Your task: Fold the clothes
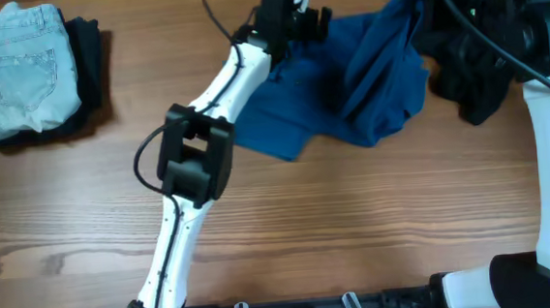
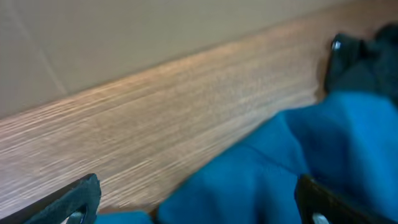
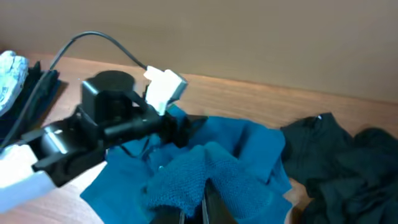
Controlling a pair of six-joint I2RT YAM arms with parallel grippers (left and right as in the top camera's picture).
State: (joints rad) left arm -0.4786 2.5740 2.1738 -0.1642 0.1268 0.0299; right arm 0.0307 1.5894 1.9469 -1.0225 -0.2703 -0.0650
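Note:
The clothes (image 1: 353, 85), a deep-blue garment of thin fabric, lie crumpled at the table's back right, with one part drawn up toward the right arm. My right gripper (image 3: 208, 208) is shut on a bunched fold of the clothes (image 3: 205, 171). At the garment's left back edge my left gripper (image 1: 314, 20) stands open. In the left wrist view its fingers (image 2: 81, 198) are spread wide, with the clothes (image 2: 292, 168) lying loose between and beyond them. The left gripper (image 3: 124, 121) also shows in the right wrist view, low over the blue fabric.
Folded pale denim jeans (image 1: 12, 70) rest on a dark pile (image 1: 89, 60) at the back left. A black garment (image 1: 473, 77) lies heaped right of the blue one, under the right arm. The table's far edge (image 2: 155, 65) runs just behind the left gripper.

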